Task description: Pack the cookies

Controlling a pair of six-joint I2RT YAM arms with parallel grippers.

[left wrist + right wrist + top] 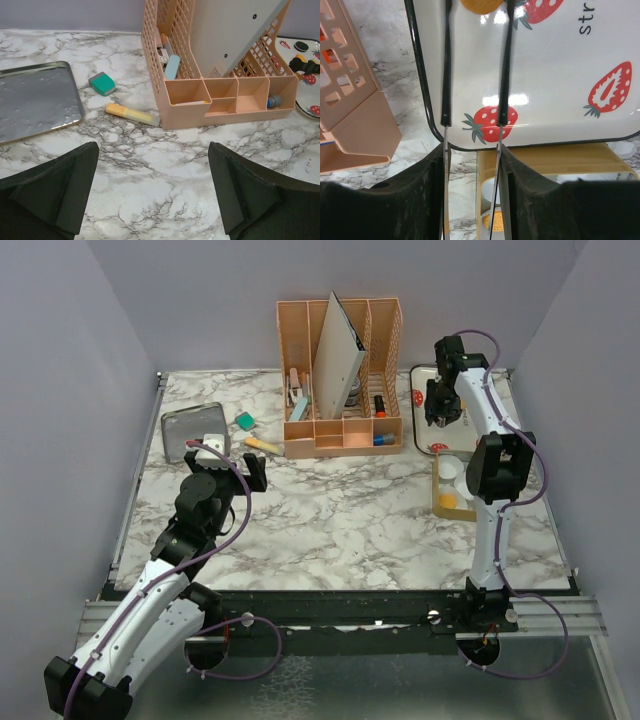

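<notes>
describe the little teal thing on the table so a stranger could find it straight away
Start at the pink desk organizer at the back of the marble table. Between its left side and the metal tray lie two small things. The teal block is the farther one, short and squat, unlike the long yellow marker beside it.

White arms — black joints, purple cables
</notes>
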